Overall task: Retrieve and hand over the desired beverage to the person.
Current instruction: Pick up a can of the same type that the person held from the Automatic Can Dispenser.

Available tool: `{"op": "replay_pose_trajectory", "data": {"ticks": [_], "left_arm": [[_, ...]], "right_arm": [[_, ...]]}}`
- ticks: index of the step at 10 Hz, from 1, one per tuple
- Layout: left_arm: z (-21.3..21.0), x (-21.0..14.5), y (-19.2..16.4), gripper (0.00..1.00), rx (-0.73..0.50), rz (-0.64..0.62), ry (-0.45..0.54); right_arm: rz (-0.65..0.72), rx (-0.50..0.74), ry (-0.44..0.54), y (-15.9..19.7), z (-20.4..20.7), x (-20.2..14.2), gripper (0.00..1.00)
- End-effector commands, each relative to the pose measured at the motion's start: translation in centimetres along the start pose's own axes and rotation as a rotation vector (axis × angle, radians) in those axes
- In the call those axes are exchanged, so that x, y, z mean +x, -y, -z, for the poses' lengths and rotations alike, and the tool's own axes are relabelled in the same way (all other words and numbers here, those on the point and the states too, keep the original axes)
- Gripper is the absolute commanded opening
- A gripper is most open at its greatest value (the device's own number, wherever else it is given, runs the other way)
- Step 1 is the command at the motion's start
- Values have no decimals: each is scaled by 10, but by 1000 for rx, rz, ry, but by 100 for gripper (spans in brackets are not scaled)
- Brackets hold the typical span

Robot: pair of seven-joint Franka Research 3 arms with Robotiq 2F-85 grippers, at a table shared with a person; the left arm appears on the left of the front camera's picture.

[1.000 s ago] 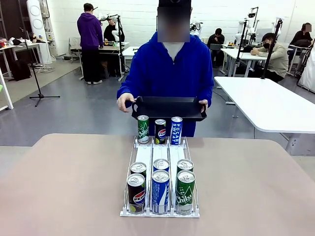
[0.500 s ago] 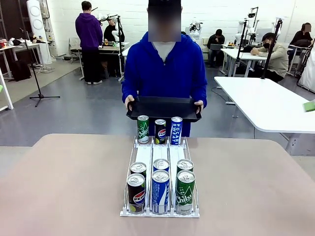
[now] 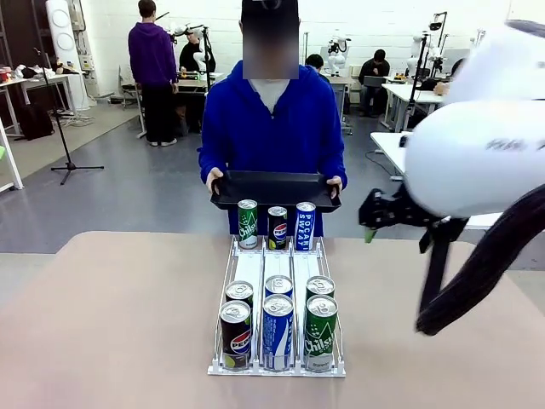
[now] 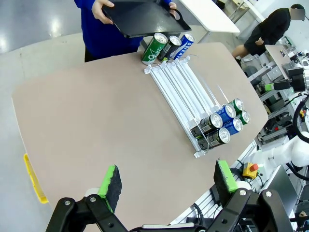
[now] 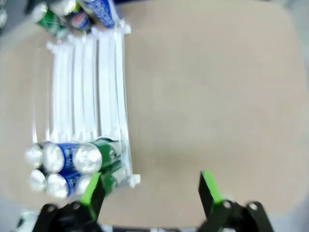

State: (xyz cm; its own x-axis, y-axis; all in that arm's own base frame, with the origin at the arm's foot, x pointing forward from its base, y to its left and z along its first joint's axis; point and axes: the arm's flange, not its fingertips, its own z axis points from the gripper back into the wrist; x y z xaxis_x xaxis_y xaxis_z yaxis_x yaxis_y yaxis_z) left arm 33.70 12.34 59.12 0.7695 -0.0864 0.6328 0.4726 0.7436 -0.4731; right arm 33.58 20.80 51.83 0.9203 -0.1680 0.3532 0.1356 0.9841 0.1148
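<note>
On the pale brown desk (image 3: 111, 324) a white three-lane can rack (image 3: 250, 266) of wire and plastic lies lengthwise, running from the robot's side toward the far edge. At its near end six drink cans stand in two rows. In front are a black Pepsi can (image 3: 235, 334), a blue can (image 3: 278, 331) and a green Chilsung can (image 3: 321, 332), each with another can just behind it in its lane. At the far end stand a far green can (image 3: 248, 224), a far Pepsi can (image 3: 278, 227) and a far Pocari Sweat can (image 3: 305, 226), side by side and upright.

Beyond the desk the person (image 3: 272, 119) in a royal-blue hooded sweatshirt faces the robot. The person holds a black rectangular tray (image 3: 274, 189) level, one hand (image 3: 214, 179) at one short end and the other hand (image 3: 334, 182) at the opposite end. The tray hangs just above and behind the far cans.

The white right arm (image 3: 485, 145) comes in from the right, high and close to the front camera. The right wrist view is blurred. Even so, the right claw (image 5: 149, 188) shows its green-padded fingers spread wide with nothing between them. It seems to hang over bare desk beside the rack's near end, with the cans by one finger.

The left claw (image 4: 168, 179) is also spread wide and empty, high above the desk and well apart from the rack.
</note>
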Motion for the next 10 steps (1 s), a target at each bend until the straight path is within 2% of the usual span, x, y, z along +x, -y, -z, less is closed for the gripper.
{"op": "replay_pose_trajectory", "data": {"ticks": [1,2,4,6,10], "left_arm": [[-1,0,-3,100,-17,21,13],[-1,0,-3,100,-17,21,13],[-1,0,-3,100,-17,21,13],[-1,0,-3,100,-17,21,13],[-1,0,-3,100,-17,21,13]], "right_arm": [[79,-88,-46,-25,0,2,100],[93,-94,-69,-38,3,4,100],[94,-83,-112,-39,2,-4,100],[87,-87,-80,-37,7,-7,100],[87,-87,-80,-37,7,-7,100]]}}
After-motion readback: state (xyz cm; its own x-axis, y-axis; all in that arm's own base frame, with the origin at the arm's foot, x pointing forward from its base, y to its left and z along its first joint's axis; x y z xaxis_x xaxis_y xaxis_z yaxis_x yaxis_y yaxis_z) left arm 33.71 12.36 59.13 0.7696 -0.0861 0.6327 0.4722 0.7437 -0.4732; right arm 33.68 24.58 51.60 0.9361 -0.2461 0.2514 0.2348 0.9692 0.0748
